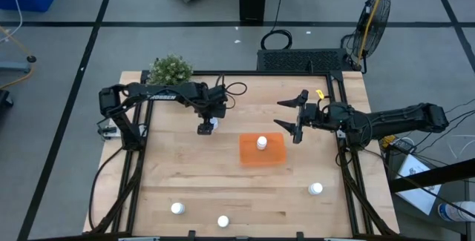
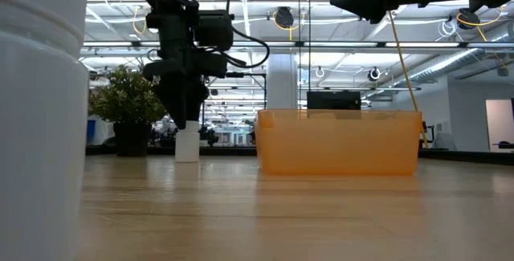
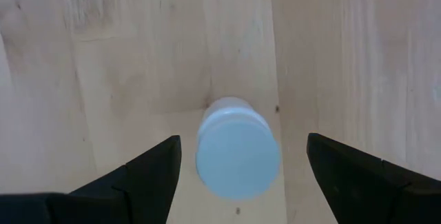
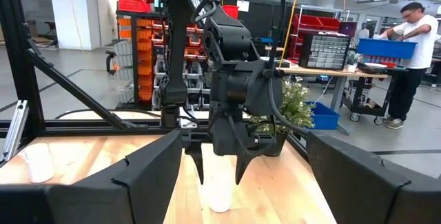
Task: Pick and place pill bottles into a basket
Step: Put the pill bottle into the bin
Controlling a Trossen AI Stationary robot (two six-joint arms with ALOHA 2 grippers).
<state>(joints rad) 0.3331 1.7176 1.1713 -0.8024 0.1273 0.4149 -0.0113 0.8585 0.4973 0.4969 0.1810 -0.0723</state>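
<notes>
Near counter [image 1: 245,189] edge: three pill bottles [image 1: 223,221], unpicked. Centre: orange basket [image 1: 276,156], one bottle inside. Far left: left tool [image 3: 238,158], fingers spread, straddling an upright bottle [image 3: 238,156], set for closing. Right tool [image 1: 298,120]: raised beside basket, spread, empty.

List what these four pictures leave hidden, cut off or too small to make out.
- Basket contents: low view, its wall hides them.
- Bottle top: low view, left gripper covers it.
- Bottle sides: left wrist view shows mainly its cap.
- Near bottle: low view, cut off by the picture's edge.
- Bottle labels: high view, too small.
</notes>
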